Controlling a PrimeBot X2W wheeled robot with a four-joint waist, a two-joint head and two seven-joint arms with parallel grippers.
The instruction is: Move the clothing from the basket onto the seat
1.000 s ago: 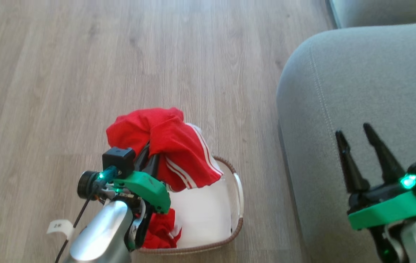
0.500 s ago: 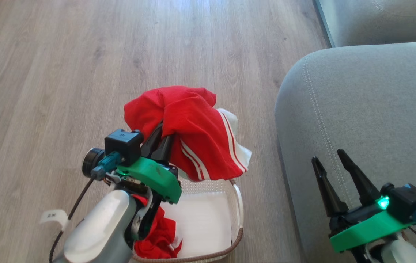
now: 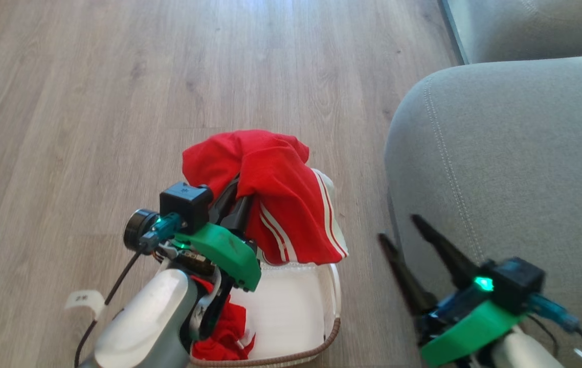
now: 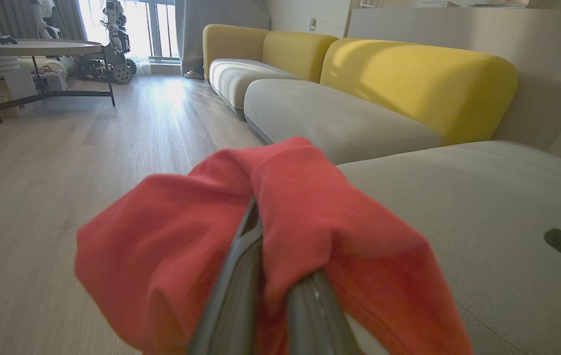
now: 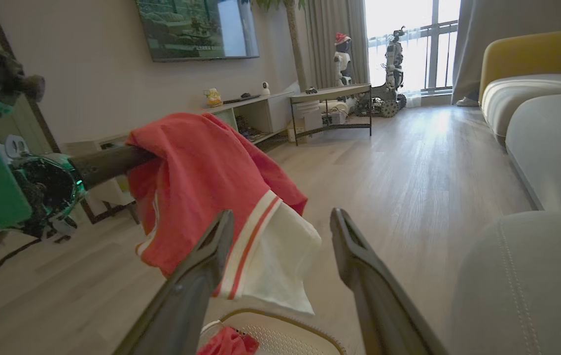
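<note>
Head view: the left tool is clamped on a red garment, its fingertips buried in the cloth. The garment hangs lifted above the basket, with its white-striped hem drooping to the far rim. A second garment, also red, lies crumpled in the near left part of the basket, partly behind the left arm. The basket stands on the floor, just beside the grey seat. The right tool is spread wide and holds nothing; it hovers at the seat's edge, to the right of the basket.

Left wrist view: the two fingers lie close together with a fold of the garment pinched between them and draped over both. The seat lies beyond to the right, with a yellow backrest behind it. A round table stands far off on the left.

Right wrist view: the right tool gapes, touching nothing. Past it the garment dangles from the left tool's dark finger, its white panel hanging above the basket rim. The second garment peeks from inside the basket. A television hangs on the wall.
</note>
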